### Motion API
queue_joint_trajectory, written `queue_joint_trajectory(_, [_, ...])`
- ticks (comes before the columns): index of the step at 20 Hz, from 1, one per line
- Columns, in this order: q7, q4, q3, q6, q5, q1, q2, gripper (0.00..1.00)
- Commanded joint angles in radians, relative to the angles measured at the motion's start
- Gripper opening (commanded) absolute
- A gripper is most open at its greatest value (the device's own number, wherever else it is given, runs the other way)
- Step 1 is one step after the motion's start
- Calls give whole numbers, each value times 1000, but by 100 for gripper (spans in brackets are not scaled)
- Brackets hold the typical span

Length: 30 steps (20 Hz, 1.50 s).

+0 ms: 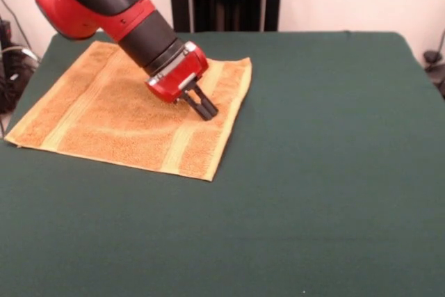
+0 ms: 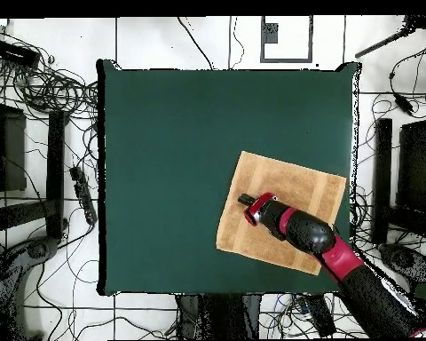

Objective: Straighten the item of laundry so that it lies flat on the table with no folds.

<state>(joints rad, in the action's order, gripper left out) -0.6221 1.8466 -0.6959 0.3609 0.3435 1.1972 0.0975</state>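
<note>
The towel lies spread almost flat in the upper left of the front view, on the green surface. Only faint ripples seem left. The hand, fingers together and holding nothing, touches the towel by its right band.

Nubby terry towel; matt felt table
</note>
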Motion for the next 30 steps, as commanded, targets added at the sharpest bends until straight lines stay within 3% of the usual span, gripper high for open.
queue_joint_trajectory(1, [-153,-204,82,-213,108,-183,-168,0])
queue_joint_trajectory(6, [-236,-167,154,-332,133,-239,-79,0])
queue_joint_trajectory(9, [-352,-169,330,-395,102,-402,49,0])
queue_joint_trajectory(13, [-379,-147,445,-406,52,-496,151,0])
queue_joint_trajectory(22, [-353,-80,548,-427,-20,-560,246,0])
queue_joint_trajectory(30, [-325,-62,551,-418,-59,-575,269,0])
